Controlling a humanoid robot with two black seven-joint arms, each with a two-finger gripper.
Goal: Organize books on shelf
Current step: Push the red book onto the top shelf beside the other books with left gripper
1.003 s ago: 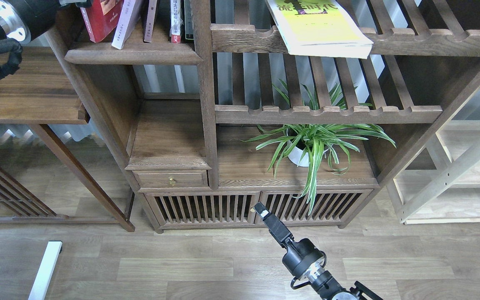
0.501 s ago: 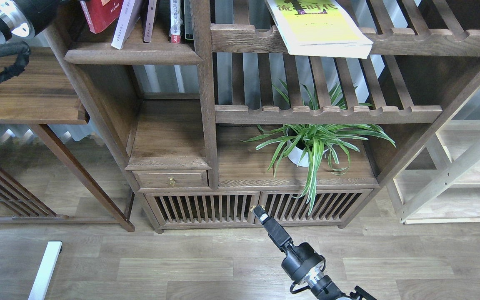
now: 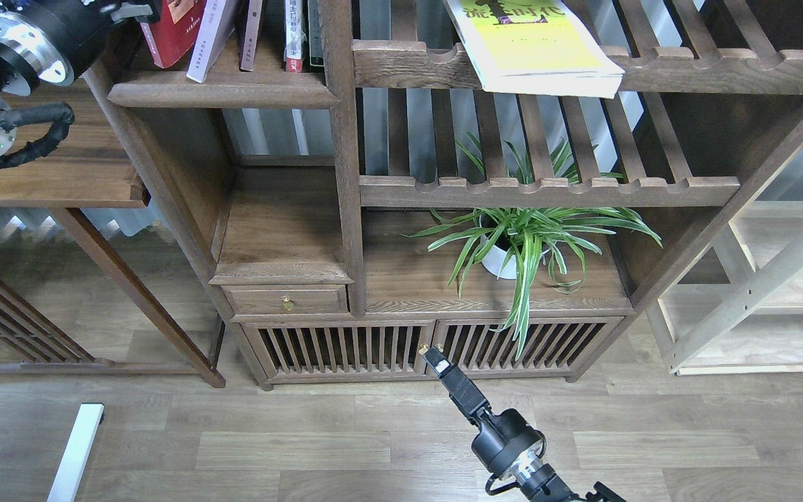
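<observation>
On the shelf (image 3: 224, 90) at the upper left, the dark red book (image 3: 173, 31) stands tilted, with the pale lavender-white book (image 3: 210, 38) leaning against its right side. My left gripper (image 3: 133, 10) reaches the red book's left edge at the top of the frame; its fingers are cut off and dark. The yellow-green book (image 3: 537, 45) lies flat on the upper slatted rack (image 3: 687, 70), its corner overhanging the front rail. My right gripper (image 3: 435, 357) hangs low in front of the cabinet doors, holding nothing I can see, its fingers indistinguishable.
Thin upright books (image 3: 295, 35) stand right of the lavender one, against the post (image 3: 342, 139). A potted spider plant (image 3: 523, 240) sits under the lower slatted rack (image 3: 548, 189). A side table (image 3: 60, 167) stands left, a pale wooden frame (image 3: 757, 293) right.
My left arm has swung rightward, bringing more of its joints into view, and the red book has shifted slightly with it. My right gripper has barely moved.
</observation>
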